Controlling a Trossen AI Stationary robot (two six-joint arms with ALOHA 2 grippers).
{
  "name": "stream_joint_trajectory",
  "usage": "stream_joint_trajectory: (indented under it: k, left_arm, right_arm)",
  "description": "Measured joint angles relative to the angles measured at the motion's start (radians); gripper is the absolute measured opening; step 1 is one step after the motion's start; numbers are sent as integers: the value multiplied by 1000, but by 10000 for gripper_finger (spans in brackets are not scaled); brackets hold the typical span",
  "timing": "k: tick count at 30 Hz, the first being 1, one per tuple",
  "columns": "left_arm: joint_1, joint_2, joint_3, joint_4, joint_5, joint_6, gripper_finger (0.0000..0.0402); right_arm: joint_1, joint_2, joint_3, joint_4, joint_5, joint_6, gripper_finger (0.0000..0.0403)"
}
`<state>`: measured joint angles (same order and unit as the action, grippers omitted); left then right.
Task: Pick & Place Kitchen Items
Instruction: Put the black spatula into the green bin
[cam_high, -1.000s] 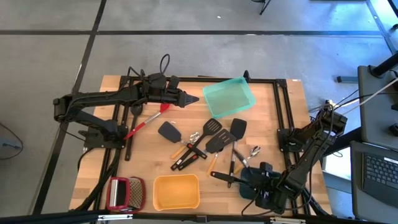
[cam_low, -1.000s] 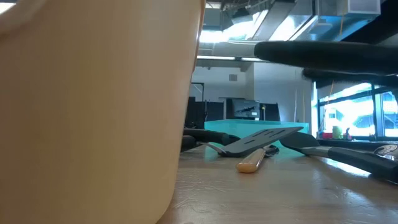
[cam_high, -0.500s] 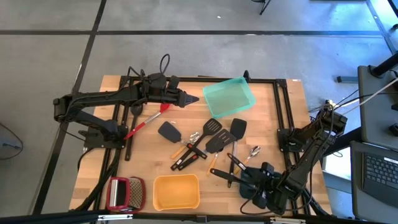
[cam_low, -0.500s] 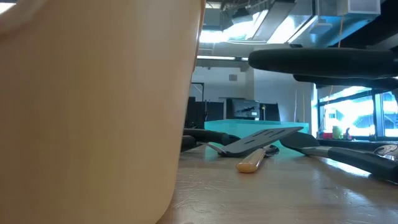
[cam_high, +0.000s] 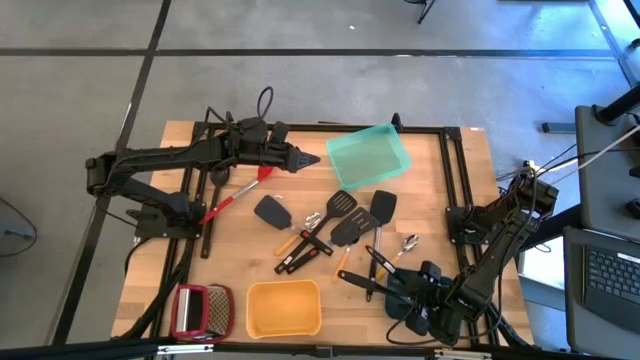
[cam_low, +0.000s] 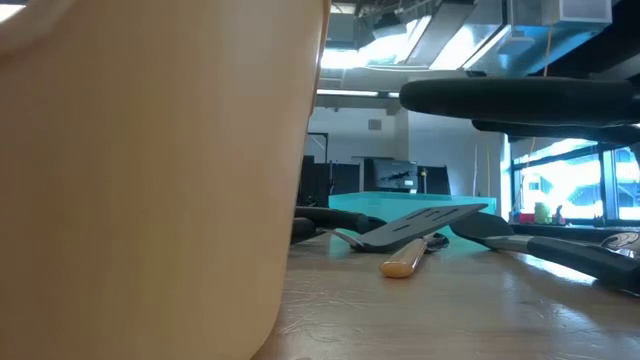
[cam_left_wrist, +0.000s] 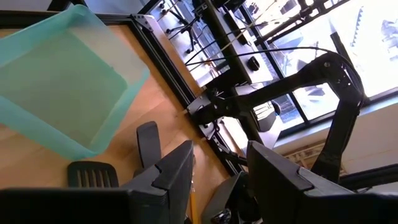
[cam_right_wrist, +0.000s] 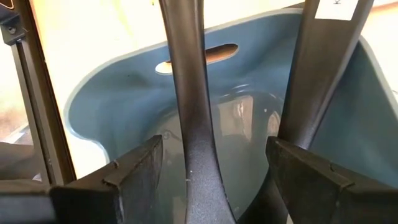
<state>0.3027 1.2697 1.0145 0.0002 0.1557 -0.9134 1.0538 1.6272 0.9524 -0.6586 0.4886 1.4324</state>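
Over glossy tray (cam_right_wrist: 124, 124) (grey-blue), slim black handles (cam_right_wrist: 189, 118)

Probably a robotics lab: grey concrete floor (cam_high: 300, 90), framed wooden table (cam_high: 250, 245), laptop (cam_high: 610, 280), big windows (cam_low: 575, 185)

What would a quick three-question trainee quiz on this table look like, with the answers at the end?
1. True or false: the yellow tray holds a spatula.
2. The open fingers of the right gripper sit over which tray? A the teal tray, B the yellow tray, C the grey-blue tray.
3. Fill in: the red-framed grater sits right beside the ___ tray.

Key: 1 false, nothing shows inside it. 2 C. 3 yellow.
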Motion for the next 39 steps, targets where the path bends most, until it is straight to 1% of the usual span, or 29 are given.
stream_joint_trajectory:
  k: [6,13,19,27,31,34,36,39]
  left_arm:
    - [0,0,0,0,0,0,145]
    - [-4,0,0,1,1,3,145]
    - [-4,0,0,3,1,8,145]
    - [-4,0,0,32,0,28,145]
    - [-4,0,0,43,-1,45,145]
    - [-4,0,0,49,-6,63,145]
    - [-4,0,0,50,-6,71,145]
    - [-5,0,0,50,-5,80,145]
  right_arm:
    - [0,0,19,-18,-4,0,287]
    - [0,0,115,-194,-3,0,287]
    - [0,0,178,-266,-6,0,287]
    - [-1,0,322,-363,-21,7,287]
    - [-12,0,410,-378,-21,45,287]
    - [-22,0,461,-368,-24,24,287]
    - [-31,0,491,-354,-68,50,287]
    - [-46,-2,540,-336,-184,99,287]
